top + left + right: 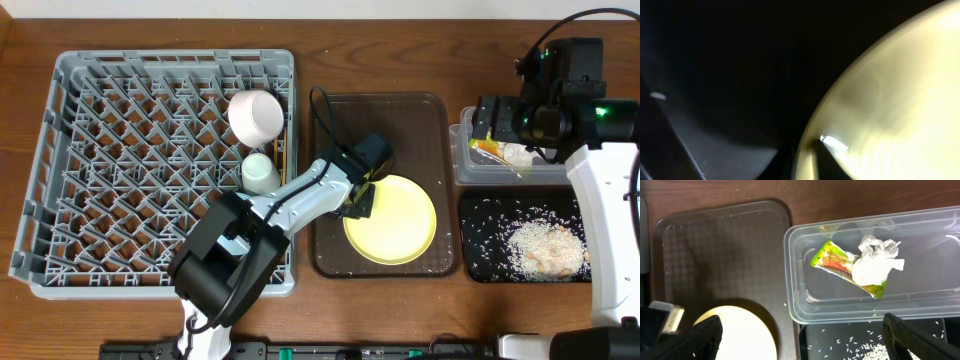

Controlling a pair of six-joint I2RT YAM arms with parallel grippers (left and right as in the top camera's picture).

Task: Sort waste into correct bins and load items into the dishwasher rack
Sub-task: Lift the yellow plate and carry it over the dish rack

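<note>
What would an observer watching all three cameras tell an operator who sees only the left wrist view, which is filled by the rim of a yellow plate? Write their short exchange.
Operator: Where is this plate sitting?
Observer: The yellow plate lies on the brown serving tray, beside the dishwasher rack.
Operator: Is any waste binned yet?
Observer: Yes, the snack wrapper and the tissue lie together in the clear tub.
</note>
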